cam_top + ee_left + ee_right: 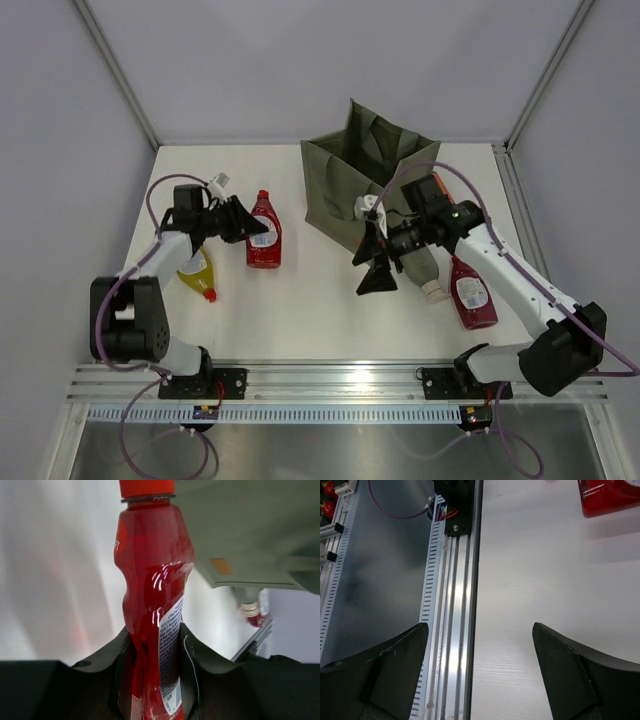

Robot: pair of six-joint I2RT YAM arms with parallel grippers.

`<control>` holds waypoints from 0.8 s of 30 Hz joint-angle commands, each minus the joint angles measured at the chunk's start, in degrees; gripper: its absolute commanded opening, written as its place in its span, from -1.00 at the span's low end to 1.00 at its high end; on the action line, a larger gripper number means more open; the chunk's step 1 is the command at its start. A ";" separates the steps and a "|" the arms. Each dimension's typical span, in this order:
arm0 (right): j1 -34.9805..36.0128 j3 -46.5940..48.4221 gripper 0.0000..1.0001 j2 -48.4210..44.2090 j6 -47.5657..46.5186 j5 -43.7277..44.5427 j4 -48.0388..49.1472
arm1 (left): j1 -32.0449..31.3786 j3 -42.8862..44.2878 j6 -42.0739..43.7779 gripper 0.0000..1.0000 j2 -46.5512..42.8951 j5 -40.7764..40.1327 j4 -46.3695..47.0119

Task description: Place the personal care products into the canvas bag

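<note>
A white tabletop seen from above, with two robot arms mounted on a metal rail along its near edge.

The left hand reaches toward the far left part of the tabletop. It is clamped on a red bottle, which has a red cap and a white label. In the left wrist view, the two dark fingers press against both sides of the bottle's lower body, and its cap points away from the camera. From above, the bottle is held above the tabletop with its cap toward the far side, just left of centre. A yellow bottle with a red cap lies near it, partly under the left arm.

The canvas bag, olive green and boxy, stands open at the far side, right of centre, with a handle rising from its rim. The red bottle is outside the bag, to its left and apart from it.

The right hand is just in front of the bag's near side. Its fingers are spread wide apart with nothing between them. The right wrist view shows only bare tabletop and the rail between the fingers.

Two more bottles lie side by side under the right arm. One is a grey-green bottle with a beige cap. The other, a dark red bottle with a white label, lies to its right.
</note>
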 commanded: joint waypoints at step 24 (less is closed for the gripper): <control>16.34 11.46 0.99 10.43 53.27 27.40 42.58 | -7.94 -18.49 -21.35 -1.00 -38.74 15.87 37.58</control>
